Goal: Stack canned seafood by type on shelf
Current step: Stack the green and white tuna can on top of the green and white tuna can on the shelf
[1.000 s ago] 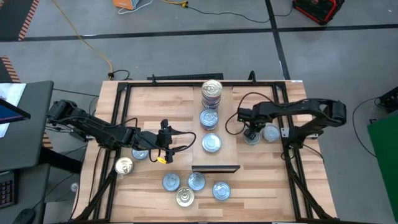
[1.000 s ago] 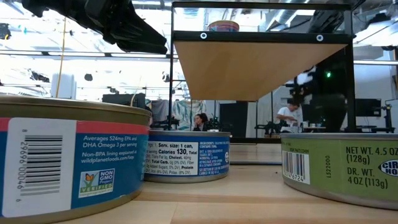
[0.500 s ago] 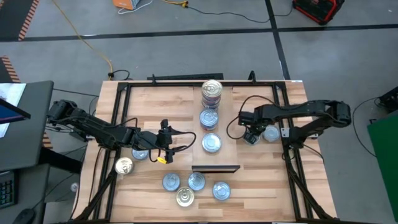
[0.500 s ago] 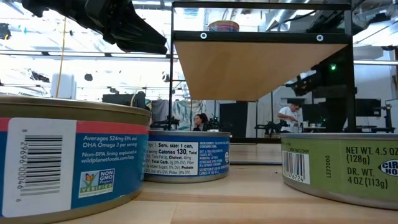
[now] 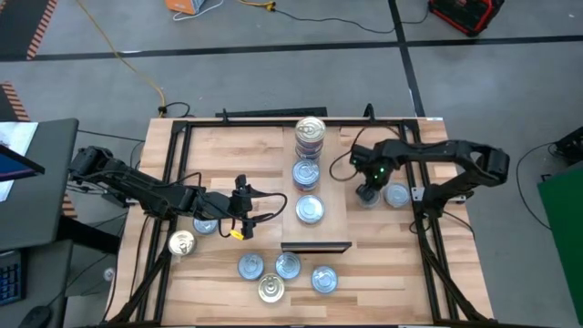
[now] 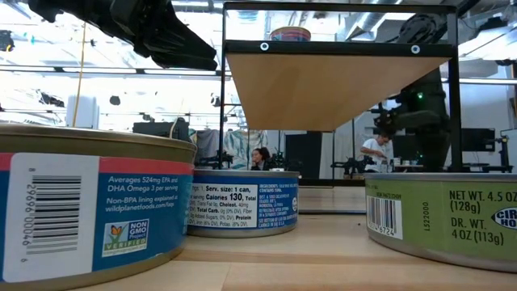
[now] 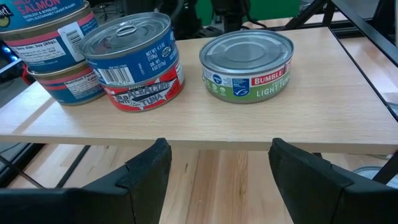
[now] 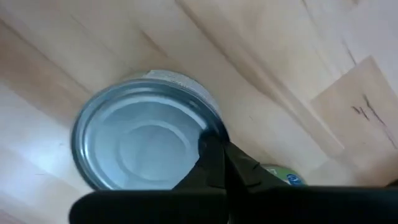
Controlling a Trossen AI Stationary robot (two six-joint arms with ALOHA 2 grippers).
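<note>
The shelf (image 5: 328, 187) is a light-wood board in the table's middle; in the left wrist view its light edge (image 7: 186, 140) faces me. On it stand a stack of tins (image 5: 311, 133), a blue tin (image 5: 306, 173) and a silver-topped tin (image 5: 311, 210). My left gripper (image 5: 242, 217) hovers open and empty to the shelf's left, level with its front edge (image 7: 214, 180). My right gripper (image 5: 369, 189) hangs over a silver-topped tin (image 8: 143, 140) to the shelf's right, beside another tin (image 5: 397, 195).
Several loose tins sit near the table's near edge (image 5: 250, 266), (image 5: 271, 290), (image 5: 324, 279). Two more lie at the left, (image 5: 205, 226) one of them gold-topped. A black frame (image 5: 173, 155) borders the table. People sit in the room beyond (image 6: 376, 149).
My right arm's wrist has moved a little toward the table's far edge and turned, and in the low view it now stands higher. Its gripper stays over the tin to the shelf's right. No tin has moved.
</note>
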